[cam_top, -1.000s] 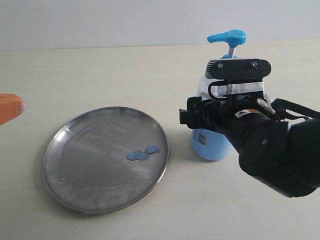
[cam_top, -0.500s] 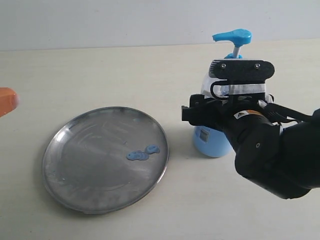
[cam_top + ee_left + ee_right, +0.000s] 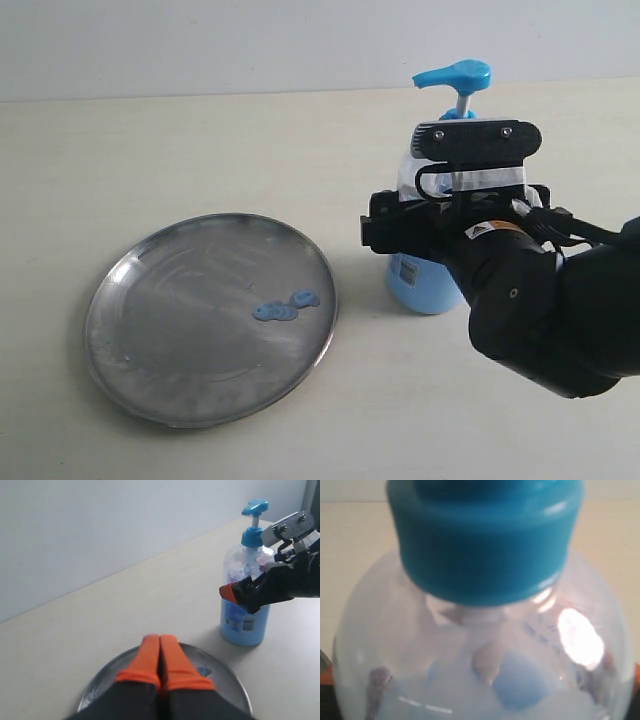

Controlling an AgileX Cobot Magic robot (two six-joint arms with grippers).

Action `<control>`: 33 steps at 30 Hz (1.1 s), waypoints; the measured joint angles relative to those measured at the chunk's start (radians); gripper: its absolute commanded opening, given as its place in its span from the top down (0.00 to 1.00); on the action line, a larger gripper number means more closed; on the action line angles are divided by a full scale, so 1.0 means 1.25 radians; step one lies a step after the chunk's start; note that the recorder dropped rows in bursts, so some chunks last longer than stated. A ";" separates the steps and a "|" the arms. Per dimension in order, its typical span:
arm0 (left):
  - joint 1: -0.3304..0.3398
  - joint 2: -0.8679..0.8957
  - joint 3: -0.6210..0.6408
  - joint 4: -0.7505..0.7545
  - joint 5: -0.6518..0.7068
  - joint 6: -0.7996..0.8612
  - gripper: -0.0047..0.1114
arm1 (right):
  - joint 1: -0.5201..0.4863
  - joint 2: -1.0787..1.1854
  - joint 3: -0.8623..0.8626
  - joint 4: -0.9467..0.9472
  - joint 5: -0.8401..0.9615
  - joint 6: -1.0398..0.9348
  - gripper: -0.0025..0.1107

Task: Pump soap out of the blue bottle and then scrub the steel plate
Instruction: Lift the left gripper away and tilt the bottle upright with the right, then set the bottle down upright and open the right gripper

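Observation:
The steel plate [image 3: 180,330] lies on the table to the left, with small blobs of light blue soap [image 3: 285,306] right of its middle. The blue bottle [image 3: 428,285] stands upright to the right of the plate, pump head [image 3: 455,74] up. My right gripper [image 3: 420,235] is open around the bottle's shoulder; in the right wrist view the bottle [image 3: 480,645] and its blue collar [image 3: 485,535] fill the frame. My left gripper [image 3: 160,647] is shut and empty, held high off to the left of the plate, out of the exterior view. The soap [image 3: 203,671] shows beside the orange fingers [image 3: 172,660].
The pale table [image 3: 200,150] runs back to a grey wall [image 3: 200,40]. My bulky black right arm [image 3: 550,310] fills the space in front of and right of the bottle.
The left gripper's orange tip has slid out of the exterior view at the left edge. The right gripper and bottle shifted slightly right, then back left.

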 measured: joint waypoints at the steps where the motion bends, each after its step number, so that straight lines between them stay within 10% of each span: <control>1: 0.000 -0.008 0.006 0.000 -0.005 0.000 0.96 | 0.000 0.000 0.000 0.000 0.000 0.000 0.07; 33: 0.000 -0.045 0.027 0.018 -0.028 0.001 0.96 | 0.000 -0.225 0.000 0.086 0.103 -0.261 0.07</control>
